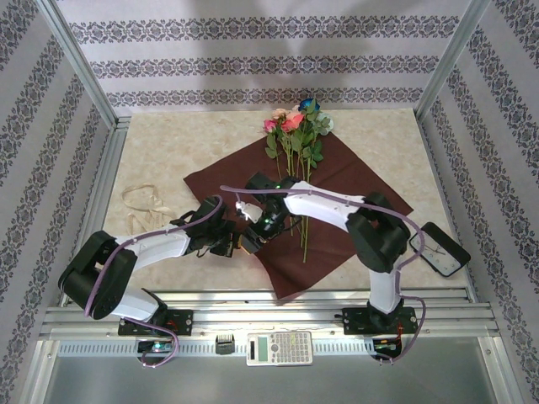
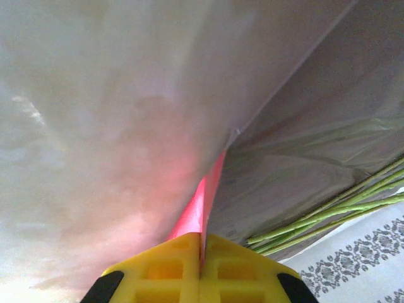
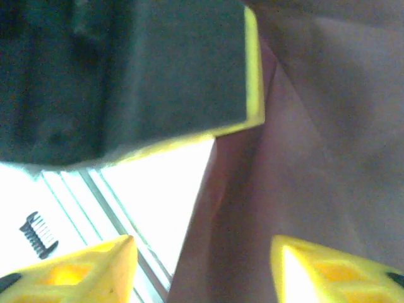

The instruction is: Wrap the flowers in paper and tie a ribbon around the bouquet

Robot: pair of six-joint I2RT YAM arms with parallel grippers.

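Note:
The paper (image 1: 354,181) lies spread on the table, dull maroon face up. The flowers (image 1: 295,122) lie loose on it, with pink, peach and blue heads at the far end and stems (image 2: 328,214) running toward me. The bouquet is in view. The cream ribbon (image 1: 141,206) sits in a heap on the table to the left. My left gripper (image 2: 203,243) is shut on the paper's near-left edge, whose red face (image 2: 196,208) shows. My right gripper (image 3: 202,271) is open just beside it, with the paper's edge (image 3: 284,189) between its yellow fingers (image 3: 95,265).
A calculator (image 1: 280,347) and a small black comb-like clip (image 1: 223,343) lie on the near frame rail. A black flat device (image 1: 442,248) sits at the table's right edge. Patterned walls and metal posts enclose the table. The two grippers (image 1: 247,239) are nearly touching.

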